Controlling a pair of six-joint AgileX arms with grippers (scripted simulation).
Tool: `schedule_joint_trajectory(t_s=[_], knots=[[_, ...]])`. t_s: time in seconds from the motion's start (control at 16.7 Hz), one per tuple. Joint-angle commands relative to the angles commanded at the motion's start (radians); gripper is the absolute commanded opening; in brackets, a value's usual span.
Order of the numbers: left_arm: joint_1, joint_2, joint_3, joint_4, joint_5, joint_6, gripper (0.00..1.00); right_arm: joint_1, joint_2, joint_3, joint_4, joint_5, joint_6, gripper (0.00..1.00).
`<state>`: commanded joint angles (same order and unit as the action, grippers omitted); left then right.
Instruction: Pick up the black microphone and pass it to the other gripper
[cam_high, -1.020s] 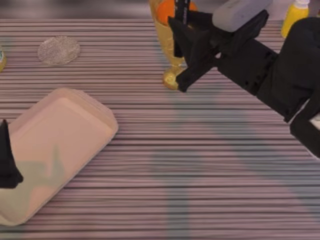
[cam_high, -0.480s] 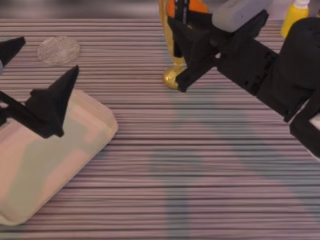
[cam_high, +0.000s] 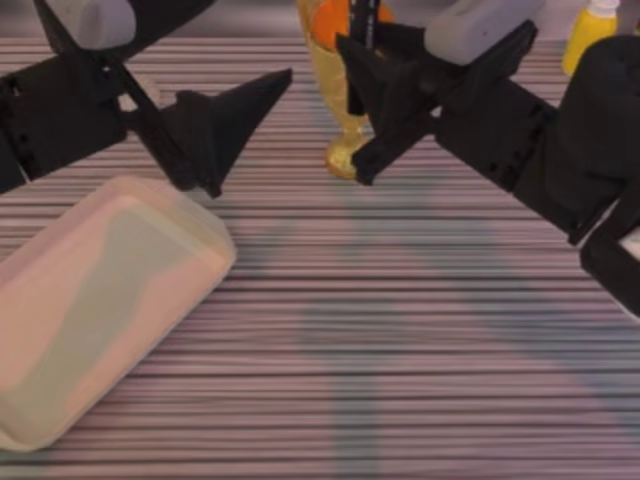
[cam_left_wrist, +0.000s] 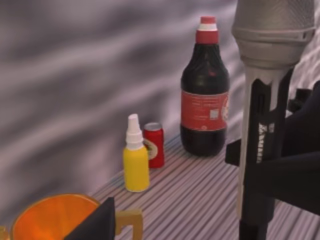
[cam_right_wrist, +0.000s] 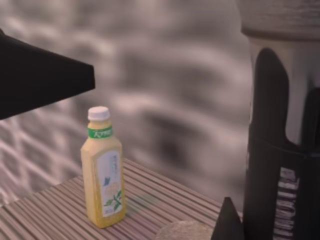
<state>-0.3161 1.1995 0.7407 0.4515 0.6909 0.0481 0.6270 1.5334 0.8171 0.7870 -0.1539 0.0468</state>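
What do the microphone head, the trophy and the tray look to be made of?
Black microphone: its head looks like matte grey metal mesh, finely grained. Trophy: glossy gold, metal or plated plastic, with bright highlights at its base. Tray: smooth pale pink plastic, likely, with soft rounded rims.

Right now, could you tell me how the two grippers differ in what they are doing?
The right gripper is shut on the black microphone, holding it upright near the gold trophy; the left gripper is open and holds nothing. The right one sits at the table's far middle, while the left one is left of it, above the pink tray. Both are black with pointed fingers.
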Motion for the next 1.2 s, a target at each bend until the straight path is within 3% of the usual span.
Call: schedule_joint_trajectory(t_s=[0.12,0.48,0.96,1.2], knots=[[-0.009,0.03,0.023,0.015,0.02,0.003,1.0,0.0,0.0,0.0,0.0,0.0,0.0,0.0],[-0.016,0.043,0.035,0.017,0.009,0.002,1.0,0.0,0.0,0.0,0.0,0.0,0.0,0.0],[-0.186,0.332,0.271,0.07,-0.152,0.004,1.0,0.0,0.0,0.0,0.0,0.0,0.0,0.0],[-0.207,0.363,0.298,0.076,-0.173,0.004,1.0,0.0,0.0,0.0,0.0,0.0,0.0,0.0]])
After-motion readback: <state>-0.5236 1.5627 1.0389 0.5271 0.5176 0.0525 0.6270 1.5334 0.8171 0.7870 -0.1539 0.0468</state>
